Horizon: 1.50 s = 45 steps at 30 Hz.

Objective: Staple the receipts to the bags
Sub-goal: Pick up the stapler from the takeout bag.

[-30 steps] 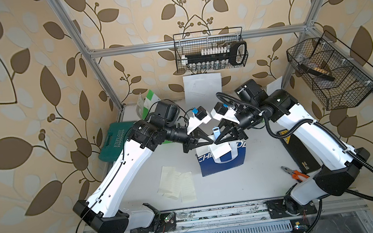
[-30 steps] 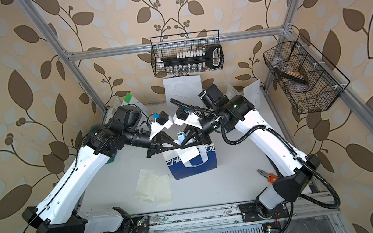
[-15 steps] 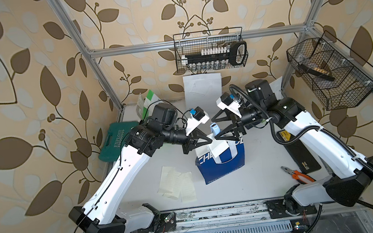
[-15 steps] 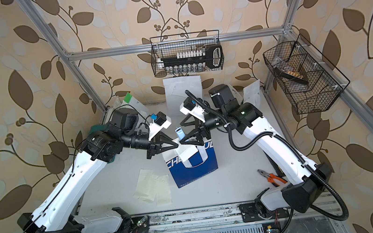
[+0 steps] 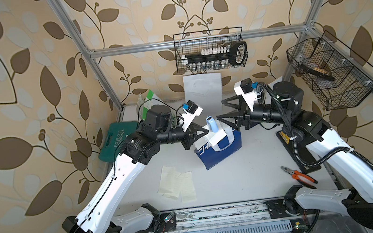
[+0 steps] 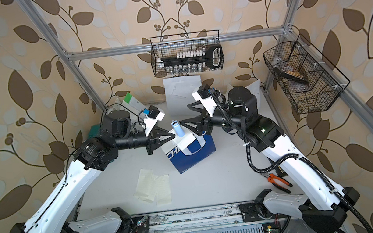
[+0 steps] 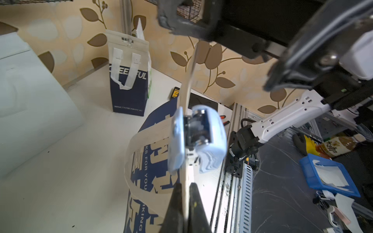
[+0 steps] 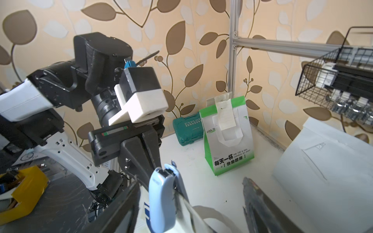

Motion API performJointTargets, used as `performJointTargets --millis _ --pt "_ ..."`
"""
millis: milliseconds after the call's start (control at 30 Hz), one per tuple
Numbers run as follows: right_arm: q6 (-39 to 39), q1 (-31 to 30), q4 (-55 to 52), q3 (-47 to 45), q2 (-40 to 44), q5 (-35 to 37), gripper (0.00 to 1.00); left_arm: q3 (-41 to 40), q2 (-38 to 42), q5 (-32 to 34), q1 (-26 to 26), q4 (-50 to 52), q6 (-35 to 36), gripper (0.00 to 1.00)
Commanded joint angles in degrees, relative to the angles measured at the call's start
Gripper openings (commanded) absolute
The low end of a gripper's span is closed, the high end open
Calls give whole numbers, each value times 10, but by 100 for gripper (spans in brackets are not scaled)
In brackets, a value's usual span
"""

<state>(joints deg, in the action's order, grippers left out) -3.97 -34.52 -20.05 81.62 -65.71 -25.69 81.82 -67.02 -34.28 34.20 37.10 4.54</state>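
Two grippers meet over the navy bag (image 5: 219, 153) in the middle of both top views. The bag hangs from the left gripper above the white table (image 5: 249, 177) and shows the white letters "CHA". In the left wrist view its side reads "KS FOR YOU" and "KING". The left gripper (image 5: 204, 131) is closed tight on the top edge of this bag, where a pale receipt (image 5: 216, 138) lies folded over the edge. The light-blue stapler (image 5: 211, 124) straddles that same edge, just right of the left fingertips. The right gripper (image 5: 220, 109) is open wide, with one jaw on each side of the stapler and not closed on it.

A few loose receipts (image 5: 177, 184) lie flat to the lower left of the bag, overlapping each other. A teal case (image 5: 116, 141) with the word "EXPLOIT" is at the left edge of the table. Beside it, in the right wrist view, a green-and-white bag (image 8: 228, 137) reads "COOL TE" and "每天一杯", with a second receipt (image 8: 225, 117) on its top. Another navy bag (image 7: 129, 88), upper left in the left wrist view, reads partly "FUL", and its handles cover some letters. A plain white bag (image 5: 203, 90) stands at the back wall under a wire basket (image 5: 211, 50). Orange pliers (image 5: 298, 175) lie at the lower right.
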Motion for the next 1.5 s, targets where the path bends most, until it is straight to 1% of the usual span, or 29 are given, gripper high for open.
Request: performJointTargets --millis 0,33,67,133,333,400,500,667,767,933,967,1000,1100,1167,1233,1333,1467 --pt "-28 -52 -11 -9 18 176 68 15 -1 46 4 -38 -36 0" --pt "-31 -80 -7 -18 24 236 63 15 -1 52 4 -39 -40 0" --pt "-20 -100 -4 -26 27 268 61 16 -2 56 4 -40 -42 0" --pt "-3 -143 9 -44 27 328 61 15 -3 57 4 -43 -47 0" --pt "15 -183 21 -48 -8 368 61 14 -7 35 4 -45 -49 0" --pt "15 -184 23 -44 -19 366 60 13 -6 31 5 -43 -47 0" --pt "14 -185 20 -36 -36 365 55 11 -5 26 5 -40 -45 0" --pt "17 -187 22 -36 -45 366 41 10 -2 26 5 -41 -41 0" --pt "20 -190 23 -35 -52 370 30 11 -2 22 5 -44 -41 0" --pt "32 -206 43 -34 -62 435 5 11 -4 22 4 -38 -41 0" --pt "34 -209 54 -37 -62 451 1 11 -4 22 5 -37 -42 0" --pt "34 -209 65 -39 -61 467 0 10 -4 22 5 -36 -41 0" --pt "31 -209 106 -51 -53 508 0 12 -5 32 5 -33 -43 0" --pt "29 -210 138 -62 -43 520 0 14 -9 39 5 -28 -44 0" --pt "29 -209 161 -68 -32 516 0 17 -13 48 5 -25 -45 0" --pt "30 -209 163 -60 -28 531 0 11 -12 47 5 -32 -46 0" --pt "31 -201 152 -59 -9 560 0 9 -10 61 5 -29 -44 0"
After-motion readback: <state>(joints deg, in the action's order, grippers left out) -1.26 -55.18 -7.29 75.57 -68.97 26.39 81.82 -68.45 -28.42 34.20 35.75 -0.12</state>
